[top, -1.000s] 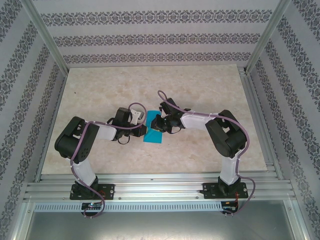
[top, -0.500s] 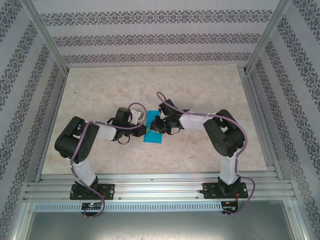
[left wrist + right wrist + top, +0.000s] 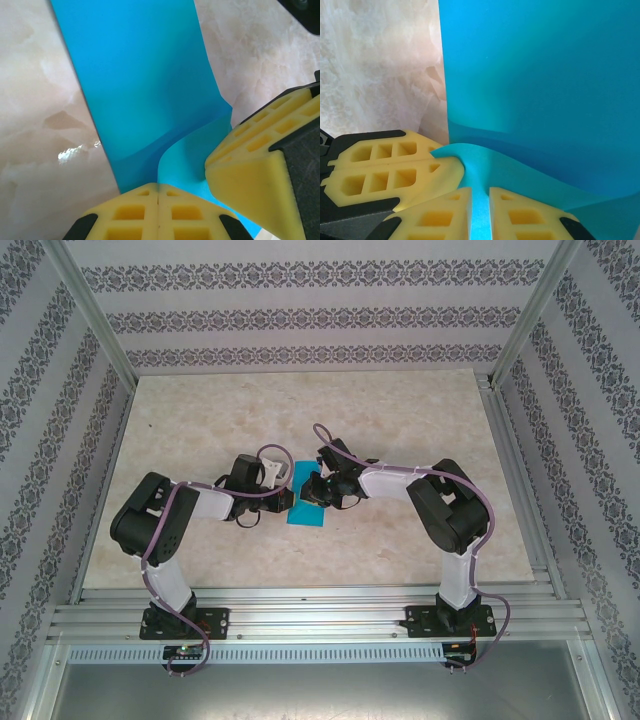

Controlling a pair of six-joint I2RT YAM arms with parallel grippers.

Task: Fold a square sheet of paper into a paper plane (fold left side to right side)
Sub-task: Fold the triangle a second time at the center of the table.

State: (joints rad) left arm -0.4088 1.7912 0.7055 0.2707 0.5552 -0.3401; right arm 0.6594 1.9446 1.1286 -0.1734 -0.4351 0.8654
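At the middle of the marble-patterned table (image 3: 420, 420), the square sheet of paper (image 3: 304, 517) (image 3: 140, 75) (image 3: 545, 65) lies mostly flat, teal against the pale top. One edge is raised in a soft wave where my two pincers meet. My left pincer (image 3: 291, 499) (image 3: 158, 192) has its yellow pads pressed together, and the raised edge runs down into their seam, so I judge it pinched there. My right pincer (image 3: 316, 490) (image 3: 480, 195) stands with its pads a bare slit apart and teal showing in the slit. Whether it bites the paper or merely straddles it, I cannot tell.

The step in hand, as I read it, is carrying the left side over to the right. To do it well I should lift the held edge in a low arc rather than drag it, since the table looks glossy and the sheet could slide. The far part needs pinning flat, and edge should land on edge before I press any crease.

What crowds the move is my own gear: the right pincer sits just beside the left one, over the sheet, in the path of the fold. Patterned walls (image 3: 300, 310) and the aluminium frame (image 3: 300, 615) stand well apart.
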